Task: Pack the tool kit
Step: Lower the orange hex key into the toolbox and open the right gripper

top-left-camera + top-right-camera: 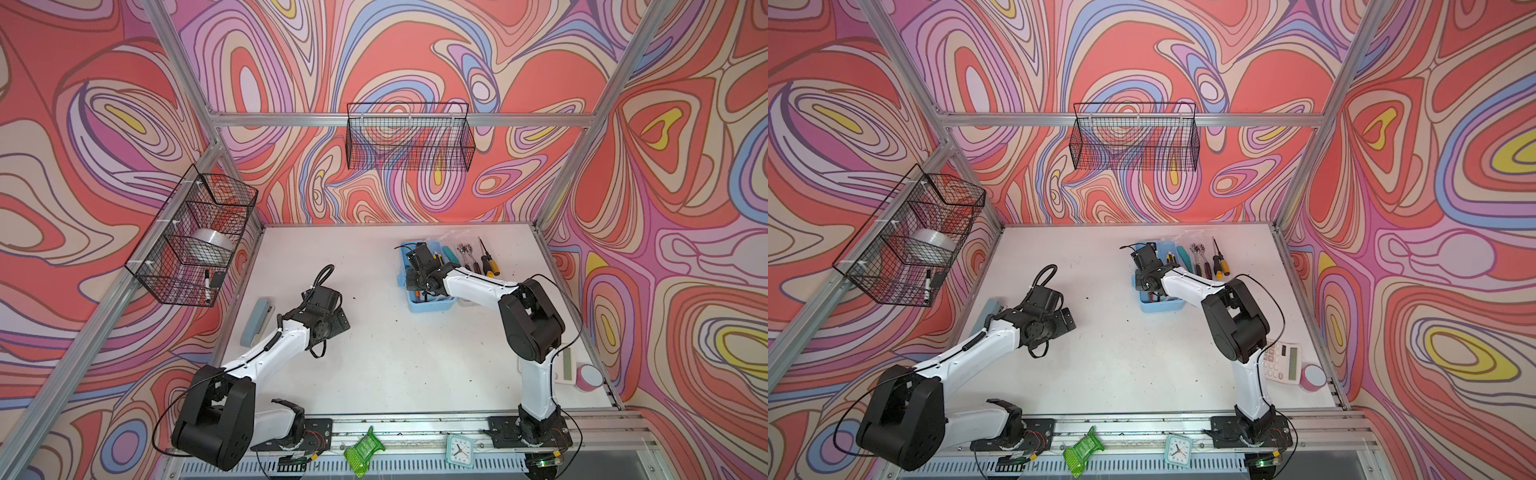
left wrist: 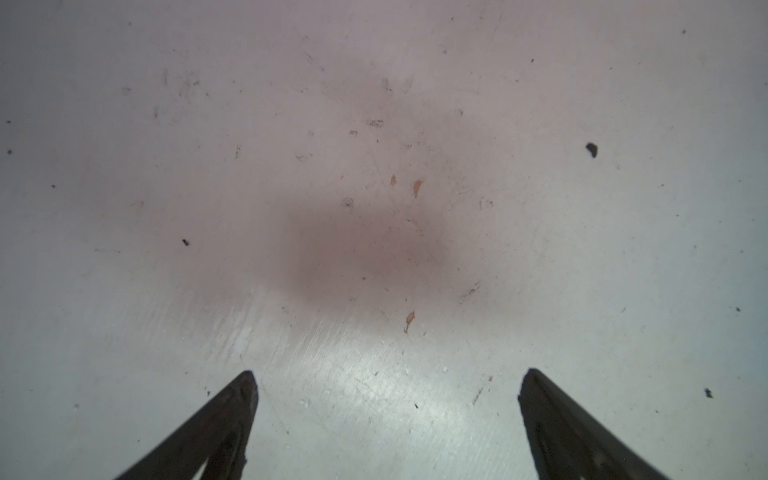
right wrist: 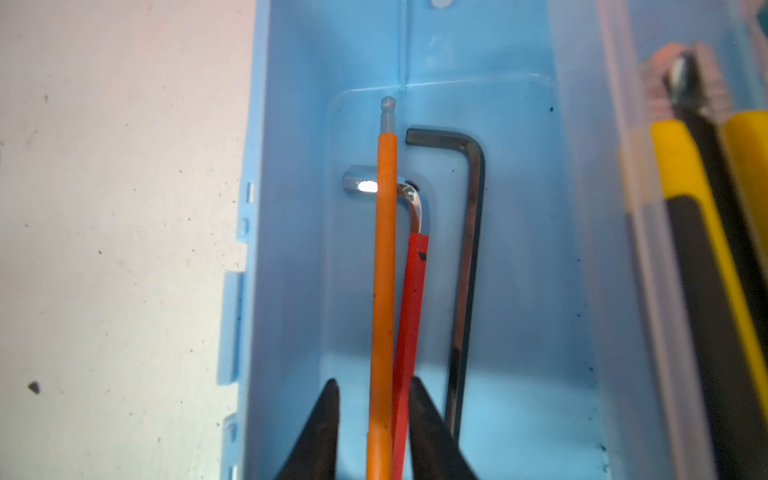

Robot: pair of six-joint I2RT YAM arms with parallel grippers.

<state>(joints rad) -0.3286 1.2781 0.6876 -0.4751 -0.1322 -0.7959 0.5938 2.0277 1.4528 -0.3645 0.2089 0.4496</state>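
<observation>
right gripper [image 3: 374,380]: jaws parted loosely around orange key [image 3: 384,270] and red key [image 3: 411,291], ends cut off | box [image 1: 432,306]: kinda half covered by arm [image 1: 478,283] | left gripper [image 2: 389,371]: spread wide

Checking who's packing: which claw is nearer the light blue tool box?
Right. The right claw is inside the tool box, straddling the orange hex key; the left claw hangs over the table, well apart.

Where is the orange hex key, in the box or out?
In. The orange hex key lies inside the blue box, over the red hex key.
</observation>
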